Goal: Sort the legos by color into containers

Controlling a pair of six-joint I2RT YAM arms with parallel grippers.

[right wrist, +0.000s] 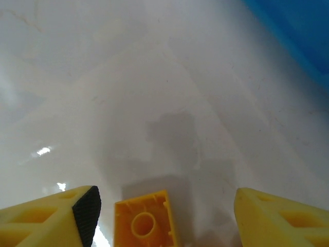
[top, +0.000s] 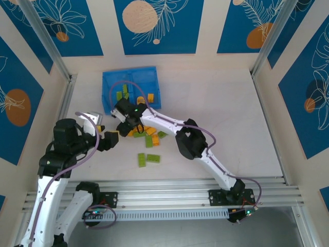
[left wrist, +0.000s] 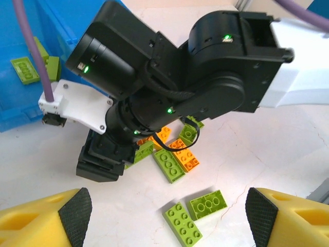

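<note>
The sorting is well short of done, I judge. In the blue tray (top: pixel 110 77) a few green bricks (top: pixel 122 92) lie in the left half and a few orange bricks (top: pixel 150 96) in the right half. A mixed pile (top: pixel 146 136) waits on the table (top: pixel 231 113) near the tray, with two green ones (top: pixel 147 158) a little apart from it. The right gripper (right wrist: pixel 164 206) has its fingers apart around one orange brick (right wrist: pixel 144 221), not yet clamped. The left gripper (left wrist: pixel 168 211) is wide apart and empty.

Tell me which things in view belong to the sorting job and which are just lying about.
Job:
green legos
orange legos
blue tray
left gripper
right gripper, an orange brick between its open fingers

Not the job:
aluminium rails
printed wall panels
purple cable
</note>
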